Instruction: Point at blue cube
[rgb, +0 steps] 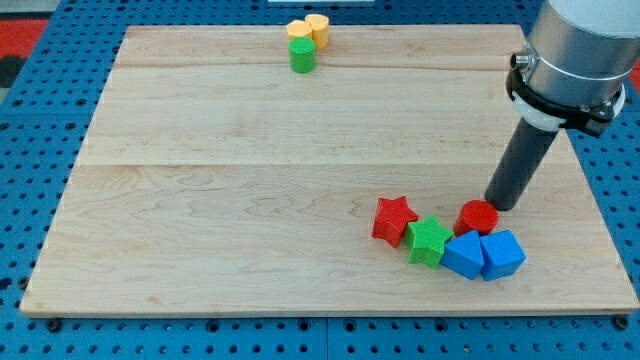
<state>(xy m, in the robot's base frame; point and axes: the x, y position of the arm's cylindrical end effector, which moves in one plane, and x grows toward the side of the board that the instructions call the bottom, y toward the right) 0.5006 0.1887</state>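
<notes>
Nearest, blue cube (502, 254) is looking light, rigid, slidey; my tip (501, 203), jawless end effector, is hovering just behind, beside red cylinder (477, 217).

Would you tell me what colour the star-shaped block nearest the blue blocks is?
Green star, seen in the camera view.

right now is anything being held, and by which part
Nothing is held. My tip rests on the board just right of the red cylinder, above the blue cube.

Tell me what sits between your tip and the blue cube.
Only bare board sits between my tip and the blue cube, as the camera view shows.
</notes>
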